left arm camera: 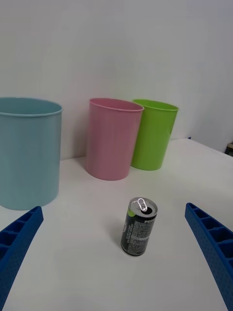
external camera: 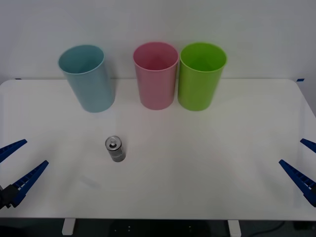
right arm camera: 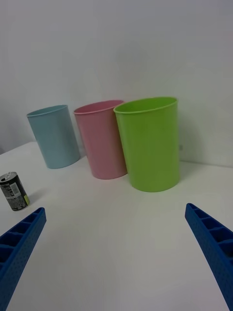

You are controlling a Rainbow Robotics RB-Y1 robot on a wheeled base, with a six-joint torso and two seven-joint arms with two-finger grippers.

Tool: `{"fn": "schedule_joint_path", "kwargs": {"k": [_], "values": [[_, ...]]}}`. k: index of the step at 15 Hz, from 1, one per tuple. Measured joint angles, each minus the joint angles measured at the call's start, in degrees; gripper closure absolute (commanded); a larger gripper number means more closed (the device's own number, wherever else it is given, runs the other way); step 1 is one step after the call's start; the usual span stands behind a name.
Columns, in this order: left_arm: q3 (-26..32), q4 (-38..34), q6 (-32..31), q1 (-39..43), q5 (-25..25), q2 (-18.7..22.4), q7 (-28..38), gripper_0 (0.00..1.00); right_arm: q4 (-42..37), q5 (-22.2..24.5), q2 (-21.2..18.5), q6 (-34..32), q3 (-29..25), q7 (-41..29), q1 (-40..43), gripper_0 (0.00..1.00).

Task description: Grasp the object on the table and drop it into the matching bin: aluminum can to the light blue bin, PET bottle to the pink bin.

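Aluminum can [external camera: 115,149] is left upright (ungrasped) nearer left gripper [external camera: 19,165]; both grippers' jaws are spread, right gripper [external camera: 302,165] parked.

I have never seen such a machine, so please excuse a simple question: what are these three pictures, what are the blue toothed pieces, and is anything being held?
This is a two-armed robot at a white table. One camera looks down from above the arms; the other two sit on the wrists, each looking past its own pincer. The blue ribbed pieces are pincer fingers. The left pincer and the right pincer both wait open at the table's near edge, holding nothing. On the table stand a light blue bin, a pink bin and a lime green bin in a row. A small aluminum can stands upright in front of them, nearest the light blue bin and the left pincer.
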Motion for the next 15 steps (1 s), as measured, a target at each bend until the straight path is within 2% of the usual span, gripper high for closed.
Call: {"fn": "schedule_joint_path", "kwargs": {"k": [8, 15], "values": [[-0.78, 1.03, 0.05, 0.02, 0.23, -0.95, -0.16, 0.00, 0.00, 0.00, 0.00, 0.00, 0.00, 0.01, 0.00, 0.00], [-1.90, 1.11, 1.56, 4.27, -1.18, -0.93, -2.15, 0.00, 0.00, 0.00, 0.00, 0.00, 0.00, 0.00, 0.00, 0.00]]}}
